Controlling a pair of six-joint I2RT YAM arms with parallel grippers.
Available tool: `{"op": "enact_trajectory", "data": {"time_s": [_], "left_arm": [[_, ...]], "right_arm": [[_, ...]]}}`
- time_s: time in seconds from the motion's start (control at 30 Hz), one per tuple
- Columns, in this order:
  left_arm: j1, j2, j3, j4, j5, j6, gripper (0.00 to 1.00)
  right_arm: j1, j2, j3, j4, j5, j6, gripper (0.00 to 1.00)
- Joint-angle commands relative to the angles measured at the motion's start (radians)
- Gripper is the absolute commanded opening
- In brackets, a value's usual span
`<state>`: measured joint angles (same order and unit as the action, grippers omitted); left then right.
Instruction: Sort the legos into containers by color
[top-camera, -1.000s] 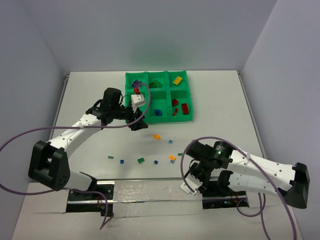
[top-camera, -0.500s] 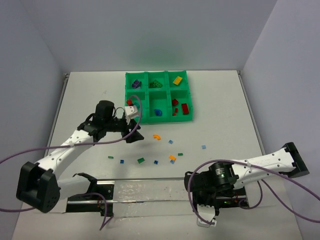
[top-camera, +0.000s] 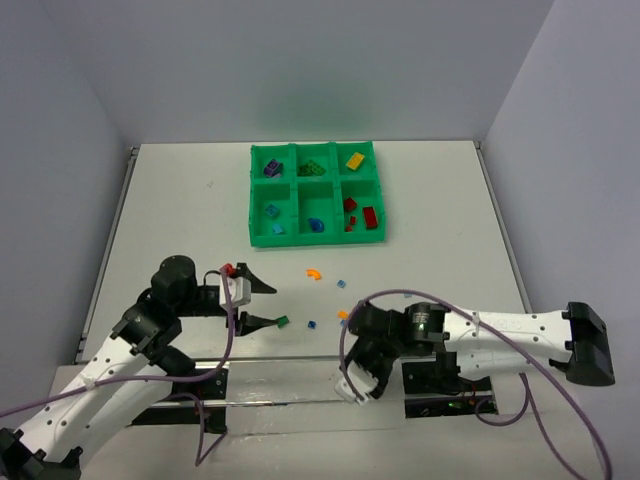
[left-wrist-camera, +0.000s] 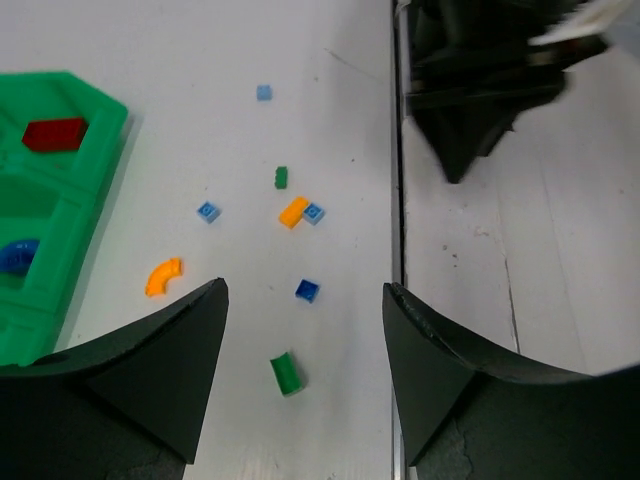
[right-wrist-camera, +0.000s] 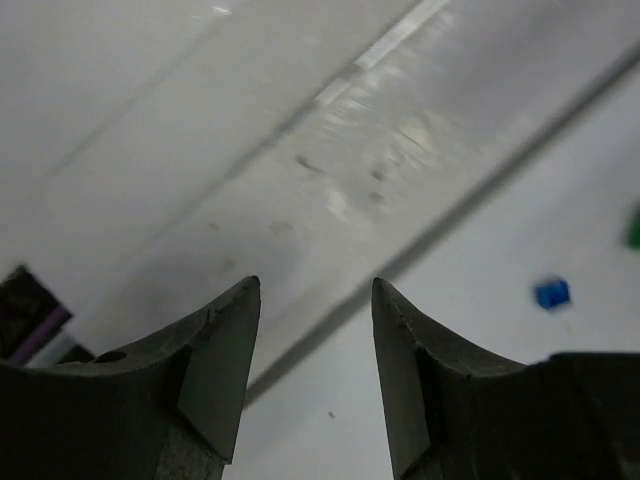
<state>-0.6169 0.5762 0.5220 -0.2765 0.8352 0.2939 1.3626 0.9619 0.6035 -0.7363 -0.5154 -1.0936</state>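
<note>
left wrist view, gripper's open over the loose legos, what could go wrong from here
1. The green brick lies skewed under the open left gripper; closing could flick it toward the near edge of the table.
2. The orange brick touches a light blue brick; grabbing one might drag both into one compartment of the tray.
3. The right gripper, open too, sits low beside this patch, so the two could clash.
</note>
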Motion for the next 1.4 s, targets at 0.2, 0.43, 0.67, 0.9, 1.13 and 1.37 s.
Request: {"op": "enact_trajectory", "data": {"time_s": [0.2, 0.43, 0.67, 0.9, 1.13, 1.37], "left_arm": [[-0.264, 0.116, 0.065, -0.048, -0.071, 0.153, 0.66], [-0.628, 0.34, 0.143, -0.044, -0.203, 0.339, 0.61], [-0.809, 0.638, 0.267, 0.13, -0.219, 0.408, 0.57], [-0.962, 0.787, 0.322, 0.257, -0.221, 0.494, 0.53], [-0.986, 0.9, 0.403, 0.264, -0.278, 0.509, 0.53], [-1.032, 1.105, 0.587, 0.292, -0.269, 0.393, 0.53]], "right_arm": [[-0.615, 0.11, 0.148, 0.237, -0.284, 0.211, 0.59], [-0.96, 0.151, 0.165, 0.358, -0.41, 0.375, 0.68], [-1.152, 0.229, 0.205, 0.515, -0.523, 0.673, 0.74], [-1.202, 0.216, 0.147, 0.791, -0.569, 1.009, 0.77], [-1.235, 0.279, 0.105, 0.965, -0.576, 1.211, 0.78], [-1.337, 0.316, 0.134, 0.89, -0.614, 1.227, 0.79]]}}
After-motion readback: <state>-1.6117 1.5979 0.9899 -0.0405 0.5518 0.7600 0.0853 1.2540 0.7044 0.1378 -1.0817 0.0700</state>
